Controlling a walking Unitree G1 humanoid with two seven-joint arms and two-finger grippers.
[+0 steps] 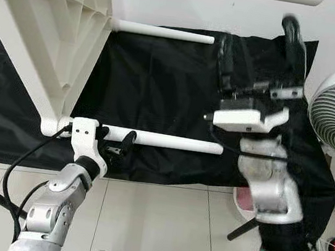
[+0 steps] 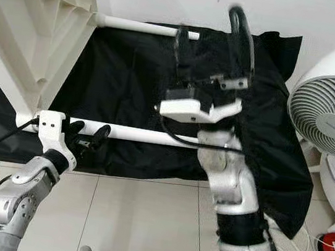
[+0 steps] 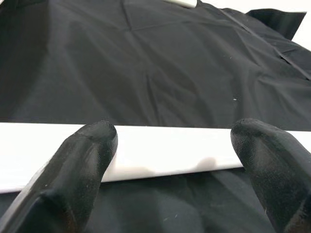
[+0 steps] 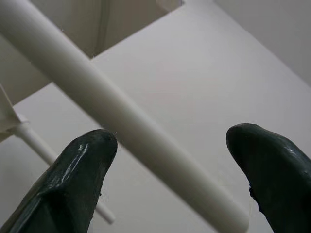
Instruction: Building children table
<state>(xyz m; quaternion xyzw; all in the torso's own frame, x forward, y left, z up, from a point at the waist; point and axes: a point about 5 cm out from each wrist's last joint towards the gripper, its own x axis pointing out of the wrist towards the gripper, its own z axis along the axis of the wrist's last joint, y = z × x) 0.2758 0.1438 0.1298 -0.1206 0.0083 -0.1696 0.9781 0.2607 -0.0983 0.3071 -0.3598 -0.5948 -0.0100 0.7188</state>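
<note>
Three white legs are jutting from the upturned tabletop (image 1: 50, 28). The left gripper (image 1: 115, 143), fingers spread, is straddling the near leg (image 1: 171, 142) at 7 o'clock. The right gripper (image 1: 262, 51) is hanging open at 1 o'clock.

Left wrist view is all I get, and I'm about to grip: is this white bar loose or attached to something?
Observer: Attached. It's a table leg plugged into a corner of the white tabletop, which is tipped on its side; the open left gripper straddles it there.
Operator: And the right gripper?
Observer: The right gripper is raised over the black cloth, open, holding nothing.
Operator: Other legs?
Observer: A second leg juts from the farther corner.
</note>
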